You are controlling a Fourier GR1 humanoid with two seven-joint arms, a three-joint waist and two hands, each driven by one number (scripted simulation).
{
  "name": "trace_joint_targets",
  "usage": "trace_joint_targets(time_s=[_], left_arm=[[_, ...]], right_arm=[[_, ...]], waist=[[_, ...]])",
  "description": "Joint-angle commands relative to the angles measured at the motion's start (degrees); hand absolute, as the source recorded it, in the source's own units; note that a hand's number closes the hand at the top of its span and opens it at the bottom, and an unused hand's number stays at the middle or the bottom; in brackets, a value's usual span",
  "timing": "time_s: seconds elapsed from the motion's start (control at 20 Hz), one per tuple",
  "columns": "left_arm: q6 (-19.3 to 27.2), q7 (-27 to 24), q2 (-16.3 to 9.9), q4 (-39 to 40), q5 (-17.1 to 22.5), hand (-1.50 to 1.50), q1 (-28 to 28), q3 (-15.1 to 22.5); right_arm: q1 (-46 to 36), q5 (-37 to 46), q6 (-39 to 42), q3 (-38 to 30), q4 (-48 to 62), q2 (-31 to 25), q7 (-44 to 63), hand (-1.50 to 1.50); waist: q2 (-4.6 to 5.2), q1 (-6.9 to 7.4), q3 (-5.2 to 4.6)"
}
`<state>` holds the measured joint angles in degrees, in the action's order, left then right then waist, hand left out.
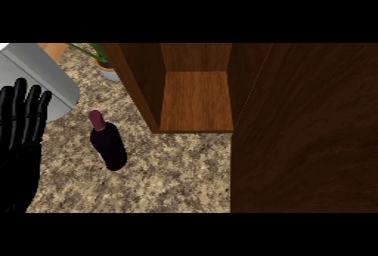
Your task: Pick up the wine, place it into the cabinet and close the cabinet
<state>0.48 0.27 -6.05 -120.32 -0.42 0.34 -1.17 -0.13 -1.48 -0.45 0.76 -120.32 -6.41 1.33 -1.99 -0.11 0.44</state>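
The wine bottle [108, 142] lies untouched on the bench [177, 175] beside the open cabinet [196, 100], whose swung-out door [306, 130] leaves the shelf reachable, while the left robot hand [23, 117] rests released, fingers straight.

My black left hand [22, 117] showing against the speckled beige-and-brown bench [177, 175], the wine bottle [109, 142] looking dark purple with a maroon cap, the cabinet [196, 100] glowing warm brown woodgrain, its door [310, 130] reading darker brown.

One wine bottle [108, 142], one open cabinet [196, 100], one potted plant [103, 62], one robot hand [22, 120], one grey appliance [40, 75]
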Motion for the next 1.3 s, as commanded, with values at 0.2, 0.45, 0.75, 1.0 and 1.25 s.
trace_joint_targets(time_s=[0.2,0.45,0.75,1.0,1.25], left_arm=[[-18.01,2.66,-8.90,9.13,16.95,-1.50,-8.45,-0.51],[-25.10,15.19,-11.32,15.56,32.89,-1.50,-9.95,0.13],[-21.73,32.00,-18.81,11.58,51.07,-1.50,-17.95,-5.28],[-19.29,35.72,-22.13,14.38,56.70,-1.50,-23.91,-10.05],[-15.55,39.28,-21.64,12.61,55.88,-1.50,-24.85,-8.35]], right_arm=[[2.81,1.51,-0.63,1.92,-5.52,0.67,1.52,-1.50],[7.13,-7.42,5.71,8.12,-7.64,1.17,5.94,-1.50],[12.60,-5.69,1.76,11.65,-21.67,1.31,16.09,-1.50],[11.00,0.51,-1.81,18.68,-26.96,2.96,22.91,-1.50],[10.78,5.60,-3.68,23.52,-27.78,3.60,24.40,-1.50]], waist=[[2.09,-2.42,-0.58],[2.08,-2.28,-0.44],[1.62,-0.45,-0.43],[1.79,-0.06,-0.47],[1.81,-0.19,-0.45]])
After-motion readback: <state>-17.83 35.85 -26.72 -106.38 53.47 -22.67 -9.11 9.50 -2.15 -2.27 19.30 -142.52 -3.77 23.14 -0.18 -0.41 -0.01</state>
